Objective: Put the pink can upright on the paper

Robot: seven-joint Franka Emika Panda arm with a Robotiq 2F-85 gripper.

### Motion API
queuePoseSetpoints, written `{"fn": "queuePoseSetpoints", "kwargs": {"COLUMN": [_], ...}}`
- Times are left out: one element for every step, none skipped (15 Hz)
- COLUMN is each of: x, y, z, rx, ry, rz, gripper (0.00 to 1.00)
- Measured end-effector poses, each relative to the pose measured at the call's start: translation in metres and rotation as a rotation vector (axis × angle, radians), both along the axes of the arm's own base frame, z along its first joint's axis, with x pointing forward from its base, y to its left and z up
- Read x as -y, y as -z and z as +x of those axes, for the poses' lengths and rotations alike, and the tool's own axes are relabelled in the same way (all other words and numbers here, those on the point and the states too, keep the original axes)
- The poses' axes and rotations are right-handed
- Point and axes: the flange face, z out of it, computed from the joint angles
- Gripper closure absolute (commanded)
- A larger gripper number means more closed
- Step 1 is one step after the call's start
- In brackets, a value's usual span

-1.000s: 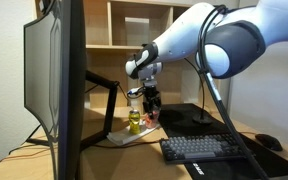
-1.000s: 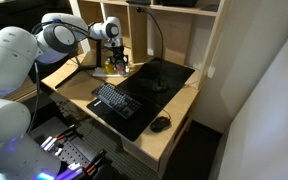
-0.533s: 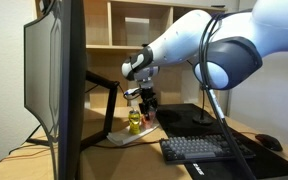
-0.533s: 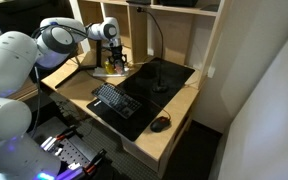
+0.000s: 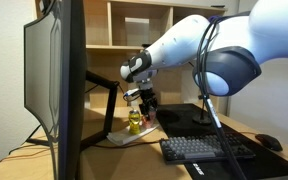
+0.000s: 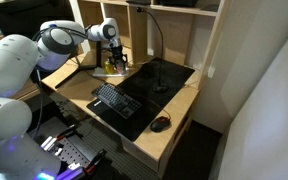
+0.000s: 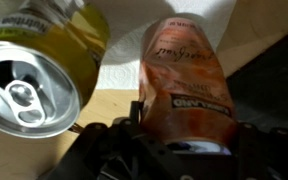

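Note:
In the wrist view the pink can (image 7: pixel 189 75) sits between my gripper's (image 7: pixel 189 130) two dark fingers, which are shut on its near end. Its far end reaches toward the white paper (image 7: pixel 134 55). A yellow can (image 7: pixel 39 70) with an opened top stands close to the left of it. In an exterior view my gripper (image 5: pixel 144 102) points down just above the desk, beside the yellow can (image 5: pixel 134 121), over the paper (image 5: pixel 122 139). In an exterior view the gripper (image 6: pixel 115 62) is at the desk's far corner; the pink can is small but visible there.
A monitor (image 5: pixel 54 85) stands close beside the paper. A black desk mat (image 6: pixel 149 85) holds a keyboard (image 6: pixel 112 100), and a mouse (image 6: pixel 161 124) lies near the desk's edge. A lamp pole (image 6: pixel 156 50) and shelves (image 5: pixel 134 25) rise behind.
The arm's upper links have shifted slightly. The gripper stays at the same spot by the yellow can, still closed on the pink can.

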Motion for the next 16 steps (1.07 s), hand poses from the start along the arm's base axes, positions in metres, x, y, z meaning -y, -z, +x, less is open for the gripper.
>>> {"fn": "queuePoseSetpoints", "kwargs": {"x": [-0.001,-0.001,-0.002,-0.002,-0.003,-0.004,-0.007,-0.01,-0.014,-0.018,-0.022,-0.025,-0.027,-0.028,-0.027,-0.026], "y": [0.0,0.0,0.0,0.0,0.0,0.0,-0.001,-0.003,-0.007,-0.012,-0.018,-0.024,-0.03,-0.035,-0.038,-0.041], "z": [0.0,0.0,0.0,0.0,0.0,0.0,-0.001,-0.001,0.0,0.001,0.002,0.004,0.006,0.009,0.011,0.013], "rx": [0.002,0.004,0.005,0.005,0.006,0.006,0.009,0.015,0.025,0.04,0.059,0.083,0.106,0.127,0.147,0.163], "ry": [-0.002,-0.004,-0.005,-0.007,-0.008,-0.011,-0.016,-0.023,-0.03,-0.039,-0.048,-0.055,-0.061,-0.064,-0.067,-0.068], "rz": [-0.004,-0.006,-0.007,-0.009,-0.009,-0.009,-0.005,-0.001,0.004,0.009,0.016,0.024,0.032,0.037,0.039,0.041], "gripper": [0.55,0.52,0.07,0.06,0.02,0.0,0.0,0.0,0.0,0.0,0.0,0.0,0.0,0.0,0.0,0.0]}}
